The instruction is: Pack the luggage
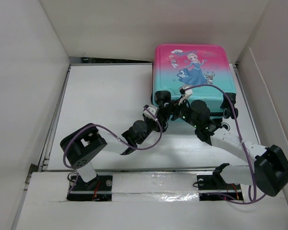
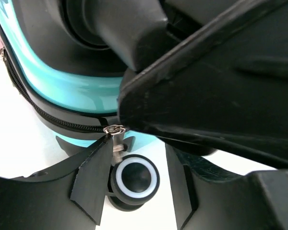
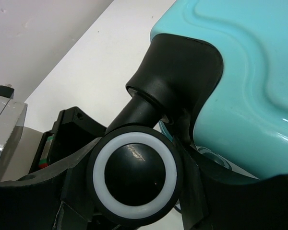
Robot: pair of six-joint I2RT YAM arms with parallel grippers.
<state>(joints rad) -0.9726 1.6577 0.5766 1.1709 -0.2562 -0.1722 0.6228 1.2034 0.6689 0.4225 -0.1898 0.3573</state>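
Note:
The luggage (image 1: 192, 72), pink to teal with a cartoon princess, lies flat and zipped at the back right of the table. Both grippers meet at its near left corner. My right gripper (image 1: 175, 109) (image 3: 134, 191) is shut on a black caster wheel (image 3: 137, 167) with a white ring, a finger pressed on each side. My left gripper (image 1: 153, 114) (image 2: 137, 189) is open and closing, with another wheel (image 2: 134, 178) beyond its fingers. Its left finger (image 2: 93, 177) touches the silver zipper pull (image 2: 116, 141) hanging from the black zipper; a gap shows beside its right finger. The teal shell (image 2: 62, 86) (image 3: 249, 72) fills the background.
The right arm's black body (image 2: 221, 86) crosses close over the left gripper. White walls enclose the white table (image 1: 101, 96) on three sides. Two more wheels (image 1: 230, 111) stick out at the luggage's near right corner. Purple cables loop from both arms.

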